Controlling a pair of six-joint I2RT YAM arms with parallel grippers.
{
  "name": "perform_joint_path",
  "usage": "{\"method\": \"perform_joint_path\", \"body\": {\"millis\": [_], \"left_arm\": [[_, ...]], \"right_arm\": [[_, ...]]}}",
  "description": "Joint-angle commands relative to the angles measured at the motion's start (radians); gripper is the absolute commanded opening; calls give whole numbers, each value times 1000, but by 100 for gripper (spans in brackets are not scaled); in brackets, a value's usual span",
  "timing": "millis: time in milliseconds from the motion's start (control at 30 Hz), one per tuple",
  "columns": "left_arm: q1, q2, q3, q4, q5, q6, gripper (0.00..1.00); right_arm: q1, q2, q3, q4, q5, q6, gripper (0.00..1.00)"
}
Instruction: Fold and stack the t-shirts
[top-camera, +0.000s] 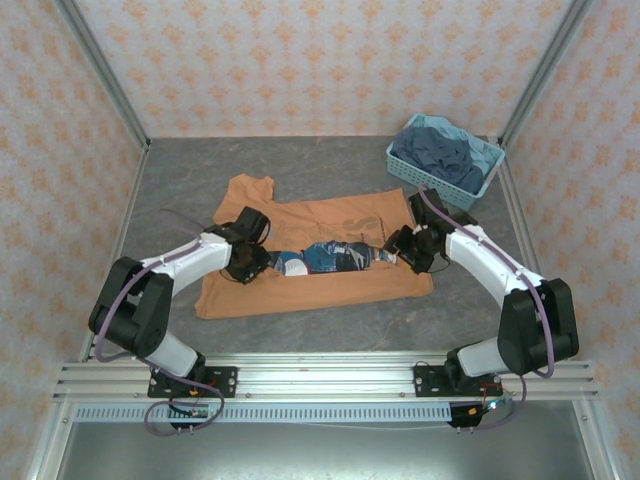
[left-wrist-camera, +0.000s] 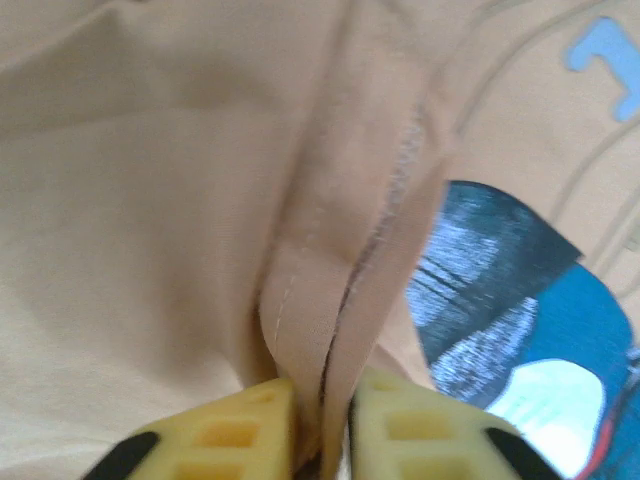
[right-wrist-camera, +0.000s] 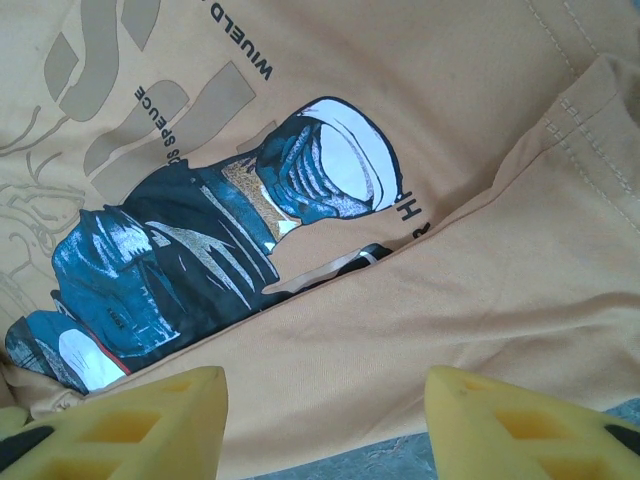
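From above, the orange shirt (top-camera: 320, 225) lies spread across the middle of the grey table (top-camera: 330, 175), partly folded along its length, so that the blue-and-white print (top-camera: 325, 258) shows in a narrow band between the two arms. The left gripper (top-camera: 266, 263) is down on the cloth at the left end of that band. The right gripper (top-camera: 390, 254) is at the right end. At this height it is hard to tell how either pair of jaws stands. At the far right corner, a light blue basket (top-camera: 440, 186) holds the dark blue shirts (top-camera: 440, 150) in a loose heap, close beside the orange one.

In the left wrist view, the left gripper (left-wrist-camera: 322, 440) is clamped on a raised ridge of orange cloth. Its yellow fingers (left-wrist-camera: 230, 435) press together with the stitched hem pinched between them. The cloth runs up from the tips in a tight pleat, and part of the print lies just to the right.

In the right wrist view, the right gripper (right-wrist-camera: 325, 420) has its yellow fingers (right-wrist-camera: 130, 420) spread wide and holds nothing. The shirt lies flat beneath them. A folded edge crosses the print on a slant, with pale block lettering (right-wrist-camera: 150, 110) beyond it. A sliver of table appears at the bottom edge.
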Motion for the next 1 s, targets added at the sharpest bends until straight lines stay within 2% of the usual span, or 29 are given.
{"method": "perform_joint_path", "body": {"millis": [0, 267, 700, 800, 900, 933, 967], "left_arm": [[-20, 9, 76, -32, -25, 26, 13], [-53, 105, 198, -133, -35, 84, 7], [-112, 279, 380, -168, -47, 199, 10], [-121, 305, 409, -169, -46, 230, 19], [-122, 291, 441, -238, -126, 240, 55], [-123, 264, 437, -248, -154, 239, 62], [-121, 235, 431, -253, -170, 235, 63]], "right_arm": [[4, 0, 9, 1, 8, 9, 54], [4, 25, 19, 1, 10, 16, 52], [3, 30, -18, 12, 9, 33, 51], [3, 31, -25, 16, 9, 35, 51], [4, 35, -24, 17, 7, 35, 51], [3, 34, -23, 18, 9, 33, 51], [3, 35, -23, 18, 14, 31, 51]]}}
